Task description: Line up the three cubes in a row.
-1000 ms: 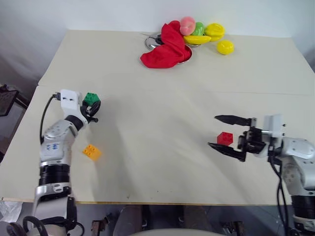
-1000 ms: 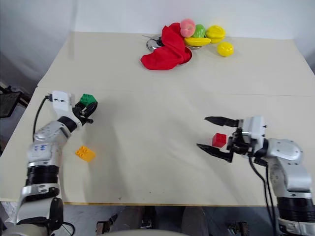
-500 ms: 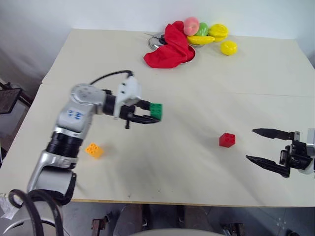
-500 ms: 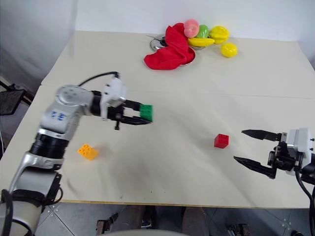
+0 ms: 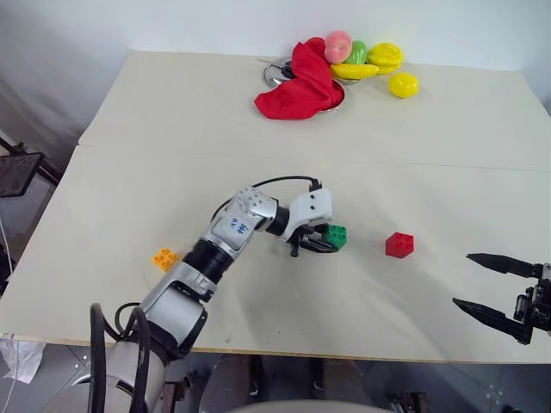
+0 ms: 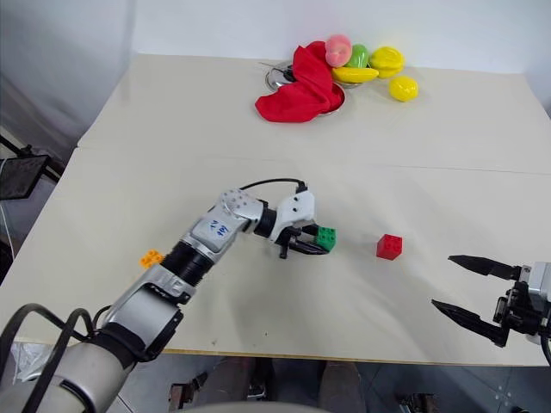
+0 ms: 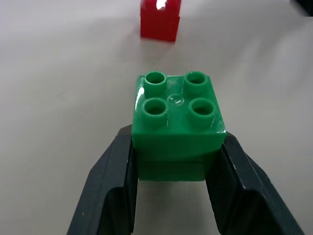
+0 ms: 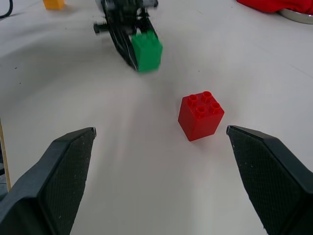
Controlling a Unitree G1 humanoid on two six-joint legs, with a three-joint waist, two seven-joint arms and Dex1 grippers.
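My left gripper (image 5: pixel 325 242) is shut on the green cube (image 5: pixel 337 236), studs up, near the table's middle and just left of the red cube (image 5: pixel 399 244). In the left wrist view both black fingers (image 7: pixel 113 188) clamp the green cube (image 7: pixel 176 117) at its sides, with the red cube (image 7: pixel 160 18) a short way beyond it. The orange-yellow cube (image 5: pixel 165 258) lies on the table at the left, beside my left forearm. My right gripper (image 5: pixel 486 286) stands open at the table's right front edge, well clear of the red cube (image 8: pixel 200 115), nothing between its fingers.
At the table's far edge a metal bowl (image 5: pixel 337 93) holds a red cloth (image 5: pixel 298 80), with yellow, pink and green toy fruits (image 5: pixel 379 58) beside it. A seam (image 5: pixel 430 163) runs across the tabletop. The table's front edge lies close under my right gripper.
My left arm has swung right and down, carrying the green cube from the left side to beside the red cube. My right gripper has drawn back to the right, away from the red cube.
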